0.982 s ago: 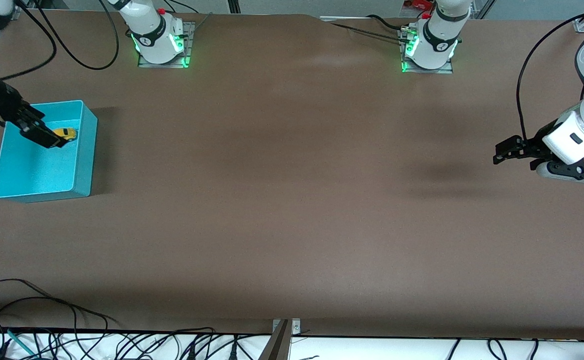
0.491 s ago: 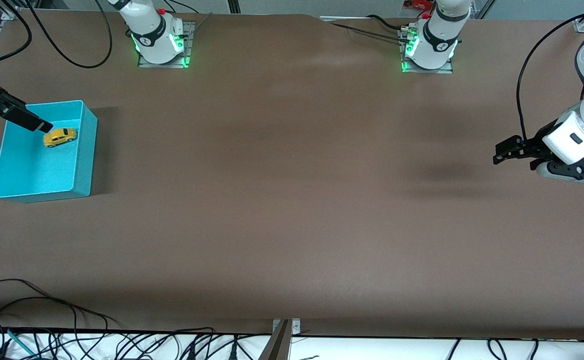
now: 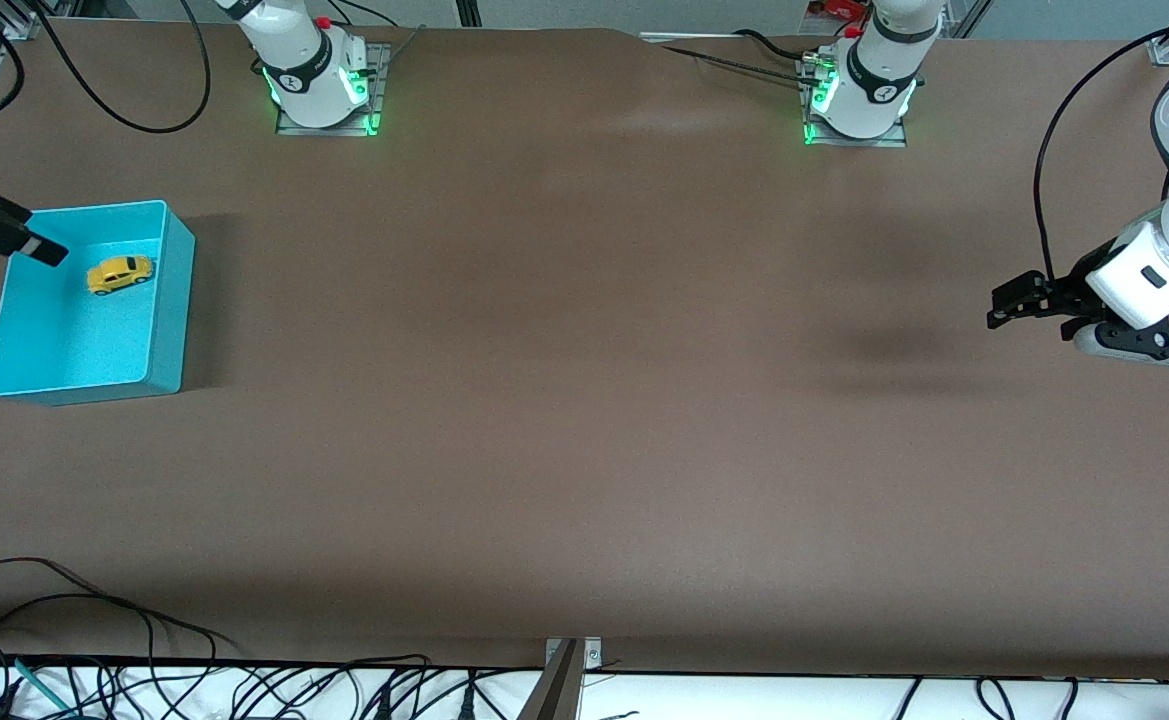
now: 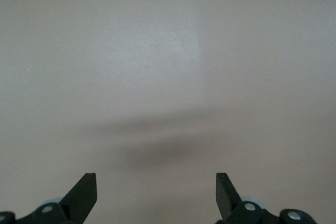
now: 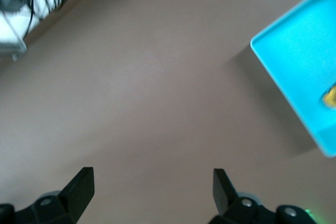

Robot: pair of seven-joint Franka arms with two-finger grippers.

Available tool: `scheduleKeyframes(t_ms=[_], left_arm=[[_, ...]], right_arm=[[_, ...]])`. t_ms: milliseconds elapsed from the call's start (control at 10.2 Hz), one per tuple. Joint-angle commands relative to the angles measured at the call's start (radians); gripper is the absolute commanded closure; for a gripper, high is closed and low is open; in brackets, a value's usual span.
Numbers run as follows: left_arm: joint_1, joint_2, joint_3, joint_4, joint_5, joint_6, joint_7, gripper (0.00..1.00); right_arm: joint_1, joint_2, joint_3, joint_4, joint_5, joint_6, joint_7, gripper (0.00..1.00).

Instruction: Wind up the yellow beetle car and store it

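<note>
The yellow beetle car (image 3: pixel 119 273) rests on its wheels inside the turquoise bin (image 3: pixel 172 300), in the part of the bin farther from the front camera. A yellow sliver of it shows in the right wrist view (image 5: pixel 331 97), inside the bin (image 5: pixel 294 66). My right gripper (image 3: pixel 41 250) is open and empty over the bin's edge at the right arm's end of the table, apart from the car; its jaws stand wide in the right wrist view (image 5: pixel 152 187). My left gripper (image 3: pixel 1004 305) is open and empty and waits over bare table (image 4: pixel 156 190).
The brown table (image 3: pixel 584 400) spreads between the two arms. Loose cables (image 3: pixel 94 640) lie along the table's edge nearest the front camera. The arm bases (image 3: pixel 319 85) stand at the edge farthest from the front camera.
My right gripper let go of the car and drew back from it toward the right arm's end of the table. The car stays in the bin. The left arm has not moved.
</note>
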Motion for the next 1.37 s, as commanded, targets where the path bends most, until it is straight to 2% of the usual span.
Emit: scheduleKeyframes(t_ms=[0, 98, 196, 589, 884, 1276], left_arm=[[0.010, -0.013, 0.000, 0.001, -0.032, -0.010, 0.036, 0.00], [0.010, -0.013, 0.000, 0.001, -0.032, -0.010, 0.036, 0.00], [0.010, -0.013, 0.000, 0.001, -0.032, -0.010, 0.036, 0.00], [0.010, -0.014, 0.000, 0.001, -0.032, -0.010, 0.036, 0.00], [0.010, -0.014, 0.000, 0.001, -0.032, -0.010, 0.034, 0.00], [0.010, -0.014, 0.000, 0.001, -0.032, -0.010, 0.036, 0.00]], right_arm=[[0.001, -0.003, -0.004, 0.012, -0.087, -0.021, -0.182, 0.00], [0.014, -0.002, 0.020, 0.012, -0.168, -0.009, -0.179, 0.00], [0.015, -0.002, 0.028, 0.014, -0.187, -0.013, -0.164, 0.00], [0.015, 0.000, 0.028, 0.011, -0.189, -0.020, -0.186, 0.00], [0.055, 0.003, 0.028, -0.020, -0.261, -0.009, -0.182, 0.00], [0.057, 0.006, 0.031, -0.038, -0.255, -0.030, -0.215, 0.00]])
